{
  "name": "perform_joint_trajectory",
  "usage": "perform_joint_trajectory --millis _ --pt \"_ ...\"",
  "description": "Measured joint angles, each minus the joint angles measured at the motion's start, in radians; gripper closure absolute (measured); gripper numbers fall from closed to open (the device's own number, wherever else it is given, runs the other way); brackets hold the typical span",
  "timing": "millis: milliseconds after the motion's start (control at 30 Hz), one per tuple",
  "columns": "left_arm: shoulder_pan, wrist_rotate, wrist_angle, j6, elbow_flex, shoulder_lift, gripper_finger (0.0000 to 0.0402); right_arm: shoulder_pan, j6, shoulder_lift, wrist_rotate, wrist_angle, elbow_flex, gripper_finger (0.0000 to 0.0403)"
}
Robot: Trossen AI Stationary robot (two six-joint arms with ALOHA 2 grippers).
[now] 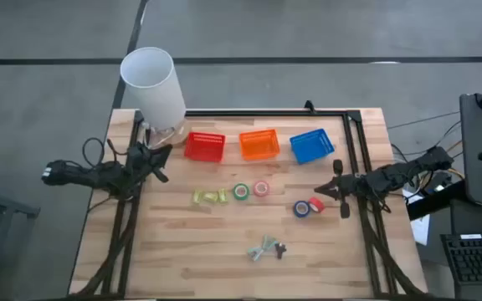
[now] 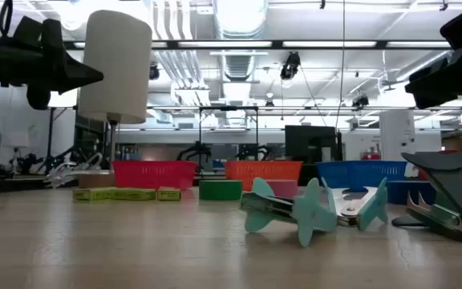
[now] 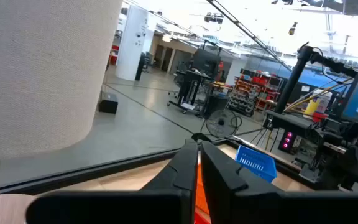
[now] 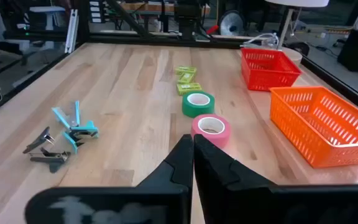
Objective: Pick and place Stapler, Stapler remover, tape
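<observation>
Four tape rolls lie mid-bench: green tape point(image 1: 241, 191) beside pink tape point(image 1: 261, 188), with blue tape point(image 1: 301, 208) touching red tape point(image 1: 315, 205) nearer the right side. Yellow-green staple boxes point(image 1: 210, 197) lie left of the green roll; the staple removers point(image 1: 268, 247), teal and dark, cluster toward the front edge, their shapes hard to separate from above. Red basket point(image 1: 204, 146), orange basket point(image 1: 258, 144) and blue basket point(image 1: 312, 145) line the back. The left hand point(image 1: 159, 163) hovers beside a white lamp point(image 1: 153, 84), fingers pressed together; the right hand point(image 1: 334, 190) hovers near the red roll, likewise pinched narrow, holding nothing.
</observation>
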Motion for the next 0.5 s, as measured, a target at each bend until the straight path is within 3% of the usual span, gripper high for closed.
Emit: perform_joint_trajectory --millis 500 --pt "0.0 0.0 0.0 0.0 0.0 0.0 0.0376 0.0 0.0 0.0 0.0 0.0 0.0 0.0394"
